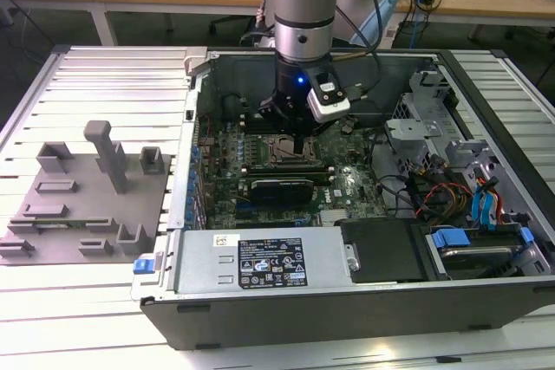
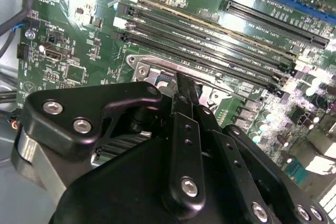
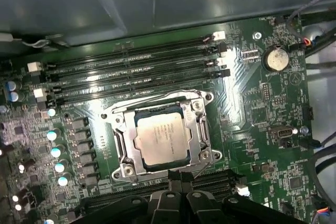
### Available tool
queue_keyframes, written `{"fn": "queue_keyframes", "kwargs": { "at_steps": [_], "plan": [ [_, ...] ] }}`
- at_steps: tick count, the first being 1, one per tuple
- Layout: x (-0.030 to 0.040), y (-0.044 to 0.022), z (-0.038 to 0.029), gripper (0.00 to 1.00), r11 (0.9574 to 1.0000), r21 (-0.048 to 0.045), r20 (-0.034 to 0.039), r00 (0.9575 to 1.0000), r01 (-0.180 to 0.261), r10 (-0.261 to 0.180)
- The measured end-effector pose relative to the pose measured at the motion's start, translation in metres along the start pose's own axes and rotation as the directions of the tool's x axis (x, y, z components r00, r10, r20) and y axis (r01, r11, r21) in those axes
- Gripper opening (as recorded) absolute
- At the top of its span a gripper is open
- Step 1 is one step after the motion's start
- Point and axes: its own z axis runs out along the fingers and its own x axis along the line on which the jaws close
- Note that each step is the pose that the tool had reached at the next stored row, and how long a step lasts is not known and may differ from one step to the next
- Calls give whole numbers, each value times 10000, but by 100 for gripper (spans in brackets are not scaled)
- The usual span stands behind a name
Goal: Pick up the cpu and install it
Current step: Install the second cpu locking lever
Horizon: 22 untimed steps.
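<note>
In the exterior view, the grey robot arm reaches straight down into an open computer case lying on a slatted metal table, its gripper poised over the socket on the green motherboard. On the exterior view's left, well apart from the case, a set of grey plastic fixture blocks stands on the table; a drive bay with blue tabs fills the case's corner on the exterior view's right, and a power supply sits along the near wall. In the second wrist view, the black gripper has its fingers drawn together to a narrow tip just above the socket's metal frame, beside the long memory slots; nothing is seen between them. In the first wrist view, the cpu, silver top up, lies flat inside the socket, framed by the metal bracket, with the memory slots running alongside and a coin battery farther off on the board. The gripper's closed fingertips hover at the socket's edge, apart from the chip and holding nothing.
</note>
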Motion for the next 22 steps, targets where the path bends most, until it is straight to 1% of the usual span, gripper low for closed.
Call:
{"fn": "queue_keyframes", "kwargs": {
  "at_steps": [1, 5, 7, 9, 12, 14, 17, 18, 19, 20, 22],
  "plan": [
    [-1, -6, 2, 11, 10000, -5, 6, 10000, 62, -62],
    [-1, -7, 3, 11, 10000, -9, 8, 10000, 78, -78],
    [-4, -31, 5, 11, 10000, -7, 8, 10000, 82, -82],
    [-10, -69, 9, 11, 9999, -11, 11, 9999, 121, -121],
    [-13, -94, 12, 11, 9998, -18, 20, 9998, 198, -198],
    [-11, -101, 15, 11, 9994, -27, 32, 9994, 343, -343],
    [-8, -104, 22, 11, 9969, -59, 76, 9968, 790, -789],
    [4, -106, 30, 11, 9946, -76, 100, 9946, 1031, -1030],
    [16, -108, 34, 11, 9941, -79, 105, 9941, 1080, -1079],
    [69, -116, 45, 11, 9933, -84, 112, 9933, 1150, -1149],
    [137, -130, 61, 11, 9933, -85, 114, 9932, 1157, -1156]
  ]
}}
